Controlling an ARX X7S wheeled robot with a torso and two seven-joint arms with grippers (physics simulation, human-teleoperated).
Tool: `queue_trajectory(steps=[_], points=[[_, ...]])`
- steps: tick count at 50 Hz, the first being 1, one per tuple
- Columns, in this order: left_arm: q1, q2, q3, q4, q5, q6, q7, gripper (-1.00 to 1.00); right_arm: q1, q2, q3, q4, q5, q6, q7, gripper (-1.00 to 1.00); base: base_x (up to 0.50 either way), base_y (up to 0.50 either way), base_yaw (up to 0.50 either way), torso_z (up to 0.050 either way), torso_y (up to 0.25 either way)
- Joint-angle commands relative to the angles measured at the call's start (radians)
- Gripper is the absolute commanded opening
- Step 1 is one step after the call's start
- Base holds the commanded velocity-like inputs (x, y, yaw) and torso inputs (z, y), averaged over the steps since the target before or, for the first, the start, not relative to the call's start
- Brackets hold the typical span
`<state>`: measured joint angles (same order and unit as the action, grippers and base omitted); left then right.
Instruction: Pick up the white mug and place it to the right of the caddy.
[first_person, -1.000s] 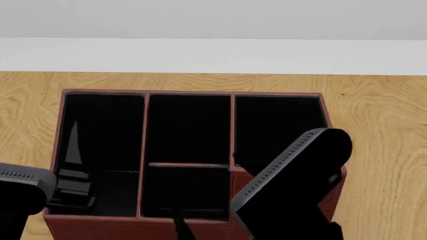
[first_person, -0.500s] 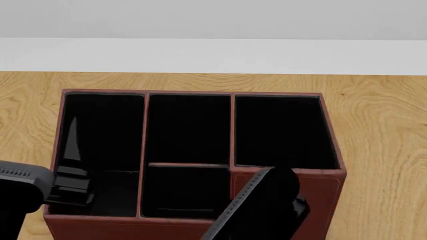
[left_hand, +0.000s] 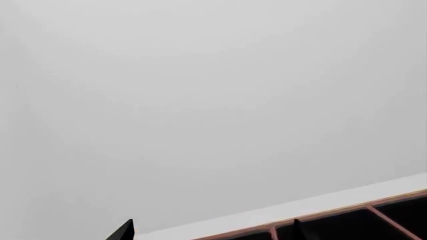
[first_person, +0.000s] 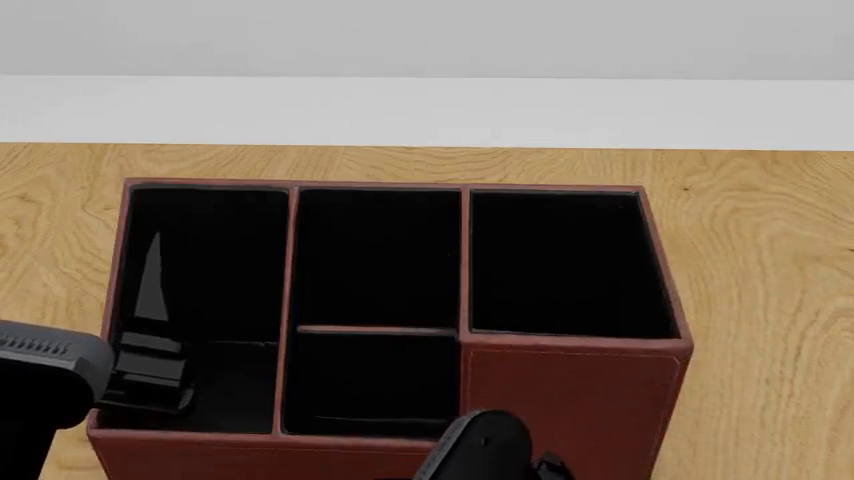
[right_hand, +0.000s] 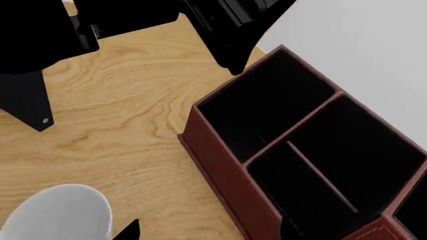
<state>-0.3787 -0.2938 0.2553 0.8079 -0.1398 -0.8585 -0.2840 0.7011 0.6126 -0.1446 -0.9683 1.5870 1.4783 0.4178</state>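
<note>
Glossy white mug (right_hand: 57, 212) on wooden counter (right_hand: 127, 130), just beside reddish-brown leather-look caddy (right_hand: 267, 150). Right claw (right_hand: 210, 230) spread, empty. Left claw (left_hand: 213, 232) state: cannot tell. Advise centring over mug, descending vertically, clearing caddy wall.

white mug (right_hand: 57, 212) apart from caddy (right_hand: 227, 170), wooden table (right_hand: 127, 110)

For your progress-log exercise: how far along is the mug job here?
Done: nothing yet; the white mug sits ungrasped near the caddy. In hand: the right gripper is open, apart from the mug. Left: grasp, lift, place it right of the caddy.
</note>
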Motion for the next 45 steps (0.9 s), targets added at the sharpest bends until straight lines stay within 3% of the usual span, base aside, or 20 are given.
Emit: queue_trajectory(steps=[1, 21, 26, 33, 45], points=[[-0.007, -0.002, 0.003, 0.004, -0.004, -0.007, -0.003, 1.0, -0.01, 0.008, -0.051, -0.015, 0.024, -0.016, 0.018, 1.0, 0.0, 0.0, 0.0, 0.0, 0.0], [-0.033, -0.002, 0.021, 0.003, -0.007, -0.027, -0.01, 1.0, -0.037, 0.03, -0.11, -0.045, 0.04, -0.042, 0.0, 1.0, 0.0, 0.0, 0.0, 0.0, 0.0], [-0.036, -0.001, 0.028, 0.004, -0.006, -0.028, -0.013, 1.0, -0.058, 0.033, -0.122, -0.077, 0.088, -0.044, 0.055, 1.0, 0.0, 0.0, 0.0, 0.0, 0.0], [-0.04, -0.002, 0.033, 0.002, -0.007, -0.027, -0.014, 1.0, -0.102, -0.052, -0.03, -0.078, 0.231, 0.086, 0.159, 1.0, 0.0, 0.0, 0.0, 0.0, 0.0], [-0.042, -0.006, 0.031, -0.005, -0.014, -0.02, -0.013, 1.0, -0.113, -0.071, -0.078, -0.078, 0.357, 0.091, 0.296, 1.0, 0.0, 0.0, 0.0, 0.0, 0.0]])
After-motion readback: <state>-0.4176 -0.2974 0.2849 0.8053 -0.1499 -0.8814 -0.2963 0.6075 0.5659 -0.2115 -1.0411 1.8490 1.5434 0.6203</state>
